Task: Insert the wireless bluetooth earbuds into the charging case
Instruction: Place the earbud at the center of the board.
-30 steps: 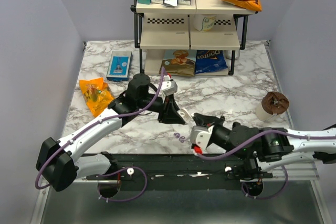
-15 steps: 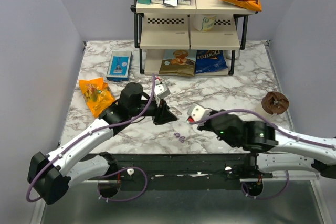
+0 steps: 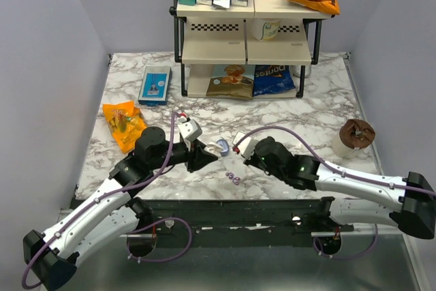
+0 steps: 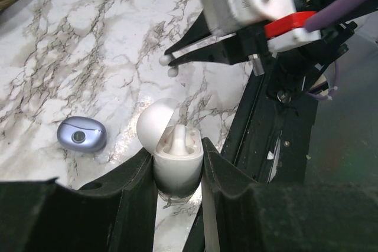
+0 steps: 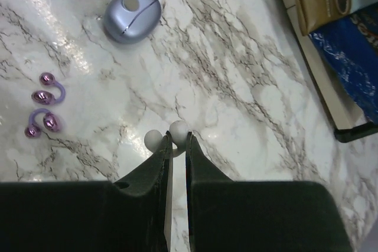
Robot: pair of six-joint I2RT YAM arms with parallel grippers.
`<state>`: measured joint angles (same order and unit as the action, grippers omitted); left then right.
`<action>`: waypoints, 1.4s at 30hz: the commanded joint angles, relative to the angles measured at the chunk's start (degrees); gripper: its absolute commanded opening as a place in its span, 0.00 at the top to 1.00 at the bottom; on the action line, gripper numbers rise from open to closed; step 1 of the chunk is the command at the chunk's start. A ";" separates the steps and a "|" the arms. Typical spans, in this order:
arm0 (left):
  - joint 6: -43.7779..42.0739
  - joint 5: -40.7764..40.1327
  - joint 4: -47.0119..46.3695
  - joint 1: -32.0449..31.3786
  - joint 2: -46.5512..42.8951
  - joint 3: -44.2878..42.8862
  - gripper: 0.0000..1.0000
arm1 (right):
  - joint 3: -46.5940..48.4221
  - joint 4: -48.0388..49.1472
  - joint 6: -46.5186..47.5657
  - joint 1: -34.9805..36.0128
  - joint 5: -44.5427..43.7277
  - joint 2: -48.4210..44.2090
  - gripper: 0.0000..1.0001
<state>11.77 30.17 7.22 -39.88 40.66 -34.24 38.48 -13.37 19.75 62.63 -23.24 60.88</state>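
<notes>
The lavender-blue charging case (image 3: 222, 146) lies closed on the marble, also in the left wrist view (image 4: 81, 135) and the right wrist view (image 5: 131, 14). The two purple earbuds (image 3: 234, 178) lie loose near the front edge, and the right wrist view (image 5: 42, 109) shows them beside the case. My left gripper (image 4: 179, 172) is shut on an open white case (image 4: 177, 157), left of the lavender case (image 3: 204, 155). My right gripper (image 5: 176, 138) is shut on a small white earbud (image 5: 177, 128) with two ball ends, just right of the lavender case (image 3: 238, 146).
A black rail (image 3: 225, 210) runs along the table's front edge just in front of the purple earbuds. An orange snack bag (image 3: 124, 123) and a blue box (image 3: 155, 84) lie at the left. A shelf rack (image 3: 245, 39) with snack bags stands at the back. A brown-topped cup (image 3: 354, 137) stands at the right.
The left gripper has drawn back to the left with the white case. The right gripper has come down toward the table. The lavender case now shows between them.
</notes>
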 commanded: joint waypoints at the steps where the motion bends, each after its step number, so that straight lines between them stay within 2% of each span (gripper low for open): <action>1: -0.96 -2.84 2.27 -0.11 -1.73 -0.04 1.00 | 0.28 7.65 -3.83 -4.08 9.43 4.67 0.99; 11: -0.52 -3.02 3.94 -0.11 0.91 -0.65 1.00 | -0.16 14.58 -5.77 -11.38 17.87 14.52 0.99; 15: -0.78 -2.84 3.33 -0.11 2.05 -0.74 1.00 | 2.56 13.72 -5.16 -12.88 18.67 17.42 0.99; 19: -0.52 -2.23 2.71 -0.20 2.93 -0.92 1.00 | 6.59 13.63 -8.31 -16.39 22.54 20.94 0.99; 33: 0.18 -2.22 1.92 -0.29 3.10 -0.65 1.00 | 15.48 6.07 -10.69 -17.81 27.90 33.77 0.99; 42: -0.08 -2.31 2.18 -0.29 4.07 -0.92 1.00 | 20.23 0.28 -12.19 -18.51 27.11 38.34 0.91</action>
<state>11.62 28.27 10.00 -39.88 44.29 -34.24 56.14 -9.17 8.91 44.56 3.14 97.47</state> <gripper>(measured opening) 0.371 0.165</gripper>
